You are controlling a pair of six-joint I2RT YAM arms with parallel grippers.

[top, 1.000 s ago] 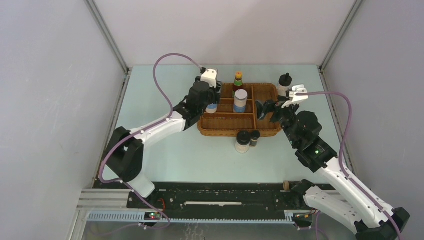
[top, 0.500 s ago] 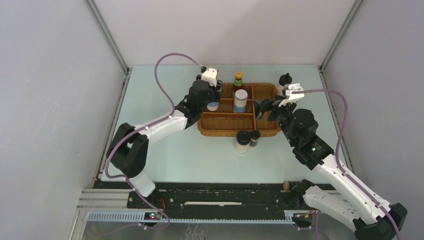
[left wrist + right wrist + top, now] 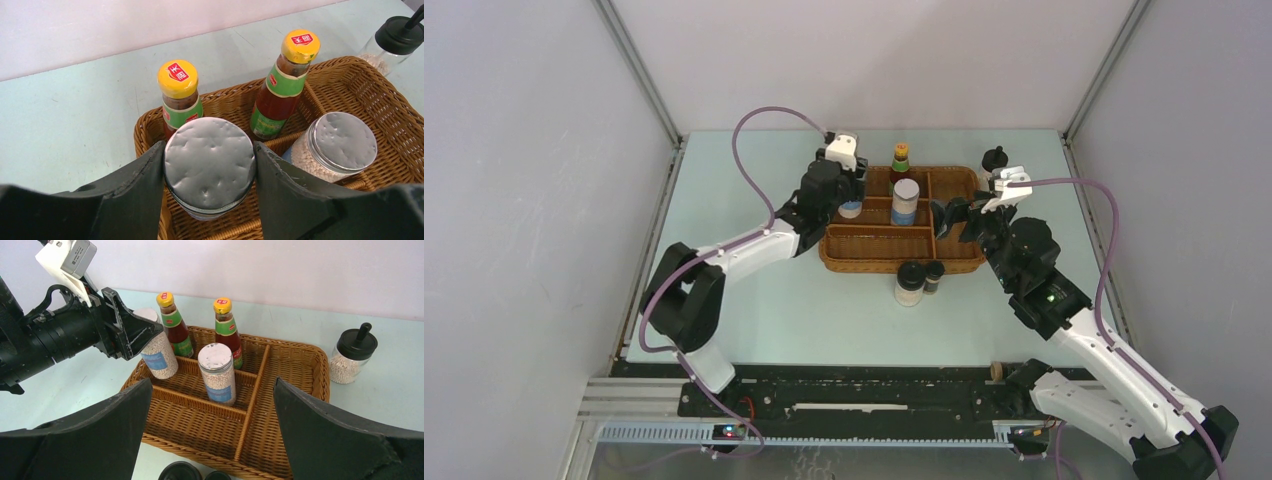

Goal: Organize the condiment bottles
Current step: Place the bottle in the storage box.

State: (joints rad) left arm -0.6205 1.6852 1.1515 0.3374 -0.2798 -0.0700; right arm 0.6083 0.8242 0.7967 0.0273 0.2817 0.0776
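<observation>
1. Wicker was the backdrop. We saw the brown woven tray (image 3: 874, 266), split by dividers, sitting on the pale table (image 3: 774, 300) with the bottles in or around it.
2. The left gripper (image 3: 209, 150) was clamped on the held shaker (image 3: 209, 165), black fingers (image 3: 135, 185) either side of its crinkled silver top. That shaker stood roughly upright, long axis vertical, at the tray's left end. We couldn't tell whether its base was seated, or which compartment it was over.
3. What the next move hangs on, we reckoned: the held shaker sat between that gripper's fingers, with the second shaker (image 3: 341, 142) just to its right and the two sauce bottles (image 3: 178, 95) just behind on the far side. Letting go and lifting straight up looked like the safe way out.
4. The right gripper (image 3: 952, 218) was spread wide and empty over the tray's right side, well apart from the held shaker.
5. Out on the table we spotted a black-capped jar (image 3: 994, 165) off the far right corner, plus a near jar (image 3: 909, 282) and a tiny dark bottle (image 3: 934, 275) just beside the near rim. The right arm was nearer to all three.
6. Textures: glossy dark sauce under yellow caps, and white granules showing through the clear shaker walls.
</observation>
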